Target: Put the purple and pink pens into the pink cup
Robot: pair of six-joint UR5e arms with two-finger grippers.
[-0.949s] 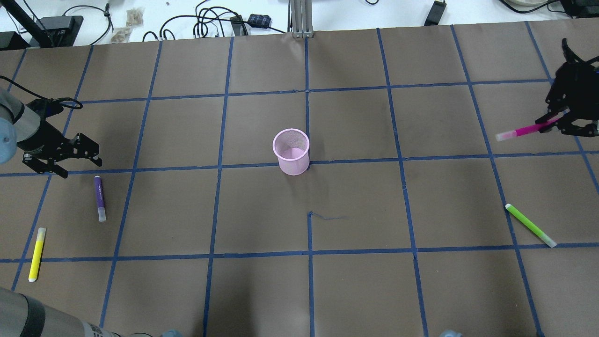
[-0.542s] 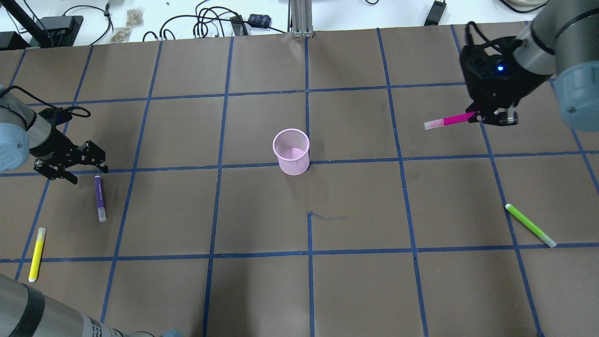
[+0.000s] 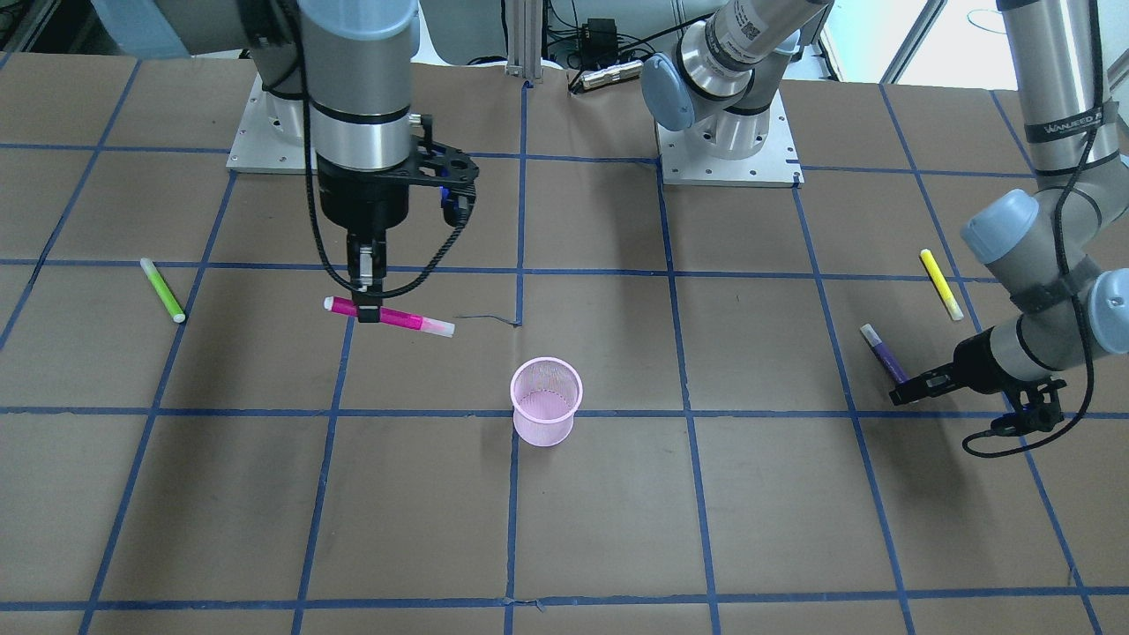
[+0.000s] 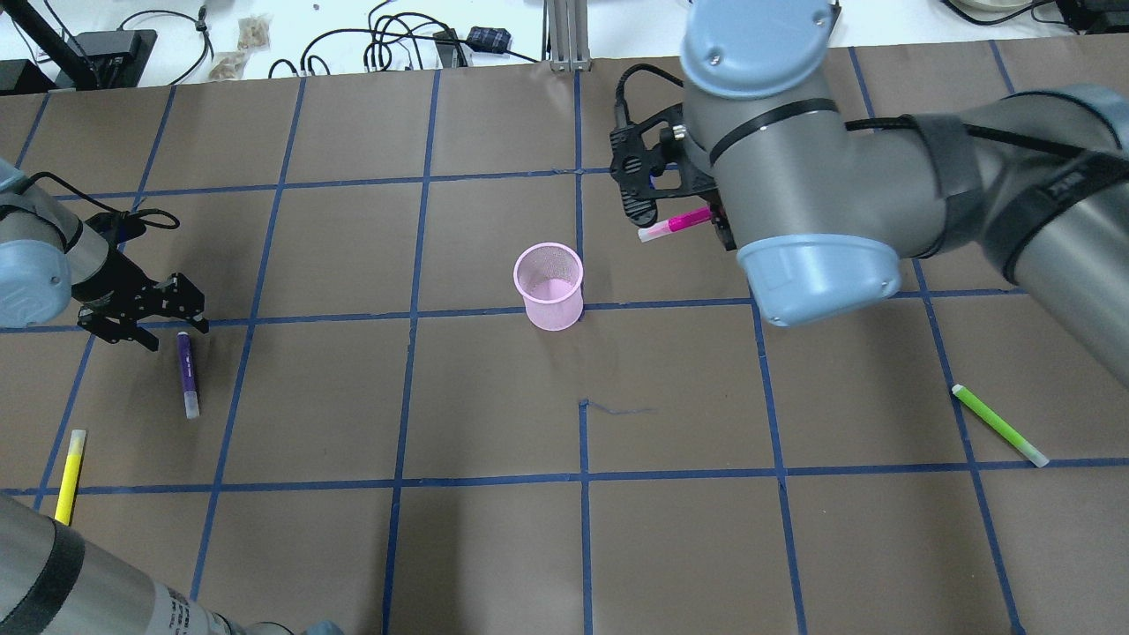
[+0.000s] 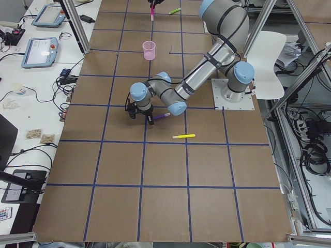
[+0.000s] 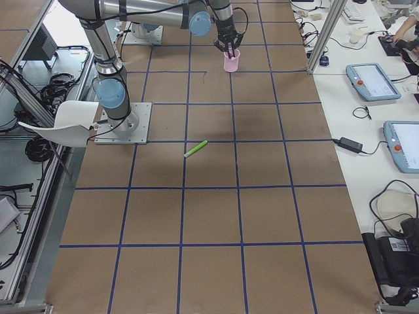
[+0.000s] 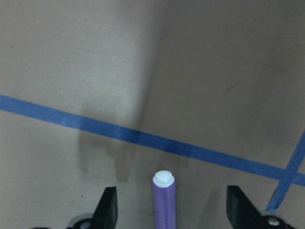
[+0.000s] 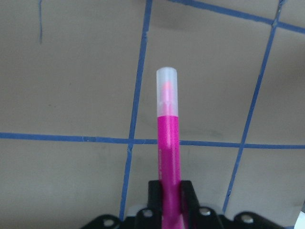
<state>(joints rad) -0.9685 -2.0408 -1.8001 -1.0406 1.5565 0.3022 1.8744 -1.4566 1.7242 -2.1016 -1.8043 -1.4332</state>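
Holding: right hand (image 3: 368,304), fingers pointing down, is clamped on the pink pen (image 3: 388,317), nearer its uncapped end.
Pink pen: level in the air above the bench (image 4: 494,547). Its clear cap points toward the cup (image 3: 546,413). It hangs on the side of the cup that faces the bench's right end, not over the rim.
Cup: pink mesh, upright, at the middle of the bench.
Purple pen (image 4: 187,375): lying flat on the bench near the left end.
Left hand (image 4: 178,337): spread wide and low over the bench. One finger sits on each side of the purple pen's tip, and neither touches it.
Green pen (image 4: 999,424): lying flat near the right end.
Yellow pen (image 4: 69,476): lying flat toward the corner where the left end meets the robot's edge.
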